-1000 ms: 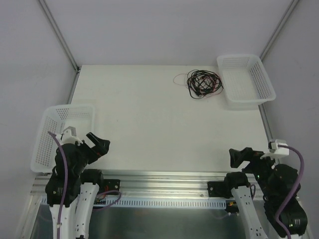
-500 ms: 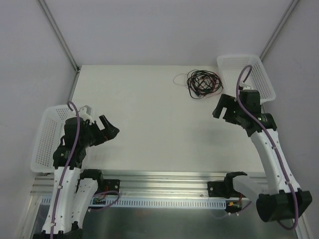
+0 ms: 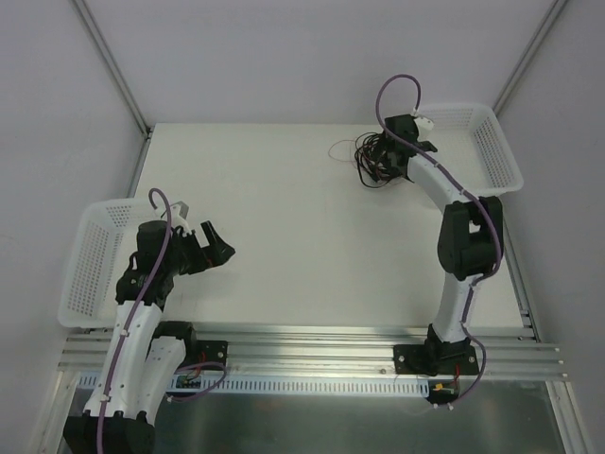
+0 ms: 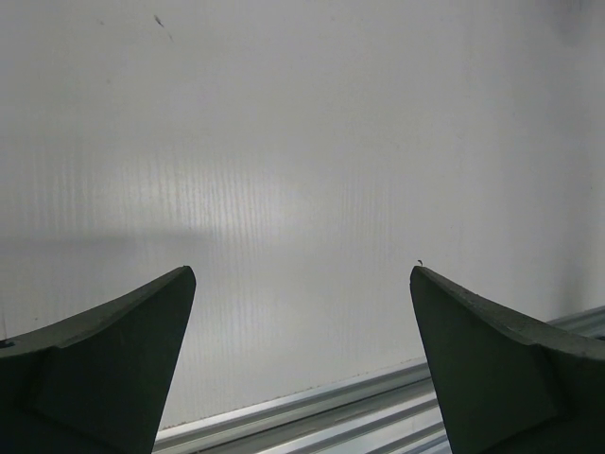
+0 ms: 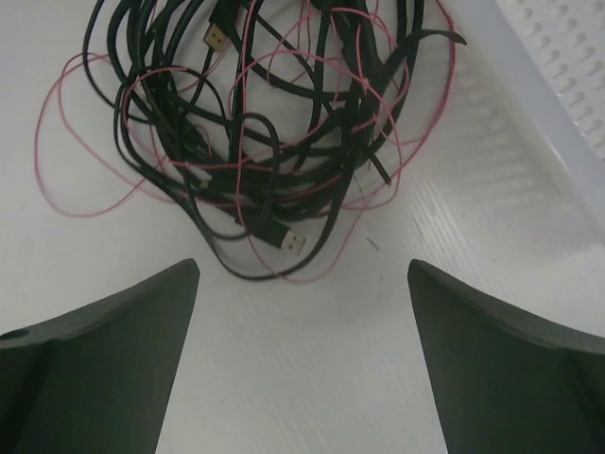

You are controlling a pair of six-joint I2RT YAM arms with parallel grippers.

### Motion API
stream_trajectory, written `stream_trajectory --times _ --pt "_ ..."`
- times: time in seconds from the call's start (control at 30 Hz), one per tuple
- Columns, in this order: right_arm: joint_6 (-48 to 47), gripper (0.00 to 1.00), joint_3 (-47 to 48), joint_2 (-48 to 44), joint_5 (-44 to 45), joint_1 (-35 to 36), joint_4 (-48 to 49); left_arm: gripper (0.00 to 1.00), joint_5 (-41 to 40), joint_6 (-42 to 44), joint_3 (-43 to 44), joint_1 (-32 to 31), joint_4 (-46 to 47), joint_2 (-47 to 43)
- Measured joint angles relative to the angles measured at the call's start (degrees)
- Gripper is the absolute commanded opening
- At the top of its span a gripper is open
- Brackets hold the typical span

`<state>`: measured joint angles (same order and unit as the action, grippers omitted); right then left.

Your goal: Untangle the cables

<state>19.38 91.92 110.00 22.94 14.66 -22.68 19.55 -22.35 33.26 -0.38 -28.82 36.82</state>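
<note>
Gaping wide and empty, right gripper (image 5: 302,272) hangs over the cables (image 5: 248,180) at the table's (image 3: 284,208) one o'clock. Left gripper (image 4: 302,274) is likewise wide and empty, at eight o'clock. Bundle looks light, limp, snag-prone. Pinch an outer black loop, not the fine red wire (image 5: 38,151).

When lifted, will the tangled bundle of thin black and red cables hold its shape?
Probably floppy: the bundle of thin black and red cables lies in loose, uneven loops. Likely light; lifting one strand may drag the others, being interwoven.
</note>
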Motion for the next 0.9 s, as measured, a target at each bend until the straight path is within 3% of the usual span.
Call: stream_trajectory --times 0.17,0.37,0.47,0.57,0.6,0.7,0.9 --pt "3.78 0.99 10.6 13.9 3.91 0.61 0.15 0.99 -0.02 0.61 0.0 0.0 0.9 -0.57" --pt "6.47 0.86 19.93 23.96 4.92 0.81 -3.48 0.99 0.0 0.79 0.0 0.0 1.16 -0.33" --pt "7.5 0.71 20.68 24.87 5.07 0.96 -5.25 0.99 0.0 0.79 0.0 0.0 1.18 -0.33" --pt "8.17 0.49 21.0 24.87 4.92 1.2 -7.15 0.99 0.02 0.79 0.0 0.0 1.18 -0.33" --pt "8.33 0.32 20.98 24.87 4.74 1.25 -7.82 0.99 0.02 0.79 0.0 0.0 1.2 -0.33" --pt "8.44 0.01 19.37 24.37 3.69 1.44 -9.03 0.99 0.44 0.79 0.0 0.0 1.2 -0.35" --pt "6.36 0.01 1.03 13.64 -0.98 4.17 -1.75 0.99 1.75 0.81 -0.42 0.0 1.62 -0.85"
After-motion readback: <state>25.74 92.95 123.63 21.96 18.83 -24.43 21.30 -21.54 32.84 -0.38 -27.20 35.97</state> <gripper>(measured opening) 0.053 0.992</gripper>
